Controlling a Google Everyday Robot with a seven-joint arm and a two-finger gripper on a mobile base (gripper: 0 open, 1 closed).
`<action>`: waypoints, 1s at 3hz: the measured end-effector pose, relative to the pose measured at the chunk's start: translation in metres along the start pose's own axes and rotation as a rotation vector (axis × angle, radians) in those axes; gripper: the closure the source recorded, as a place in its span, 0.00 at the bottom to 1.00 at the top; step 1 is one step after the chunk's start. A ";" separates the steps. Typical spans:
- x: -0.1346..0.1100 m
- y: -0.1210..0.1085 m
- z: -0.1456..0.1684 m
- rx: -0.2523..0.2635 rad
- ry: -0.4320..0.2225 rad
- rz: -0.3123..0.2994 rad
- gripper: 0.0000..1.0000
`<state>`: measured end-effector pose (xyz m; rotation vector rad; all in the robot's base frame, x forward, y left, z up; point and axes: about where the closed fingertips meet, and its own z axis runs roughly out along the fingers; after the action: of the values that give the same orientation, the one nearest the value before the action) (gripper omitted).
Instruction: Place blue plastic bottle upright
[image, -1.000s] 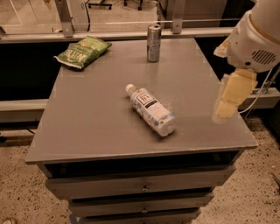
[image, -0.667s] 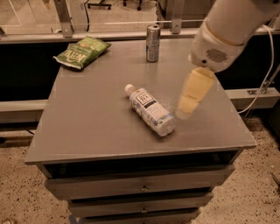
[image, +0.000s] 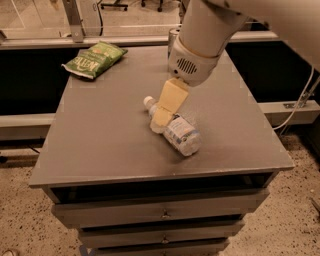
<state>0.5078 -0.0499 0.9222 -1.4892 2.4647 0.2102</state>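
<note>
Blue plastic bottle (image: 183, 135): lies on its side at the centre of the frame, white cap toward upper left.
Gripper (image: 161, 119): centre of frame, down over the bottle's neck end; whether open or closed cannot be told.
Arm (image: 205, 35): enters from upper right.
Green snack bag (image: 95, 59): upper left, well apart.
Grey table (image: 100, 145): drawers below.

1 green snack bag (image: 94, 59) lies far-left on the grey table (image: 105, 135), possibly a can (image: 172, 35) farther back.
</note>
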 end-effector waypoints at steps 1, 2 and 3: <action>-0.018 -0.006 0.032 0.015 0.024 0.105 0.00; -0.025 -0.020 0.059 0.045 0.054 0.188 0.00; -0.025 -0.032 0.077 0.079 0.085 0.254 0.07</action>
<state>0.5584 -0.0240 0.8563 -1.1741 2.6933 0.0961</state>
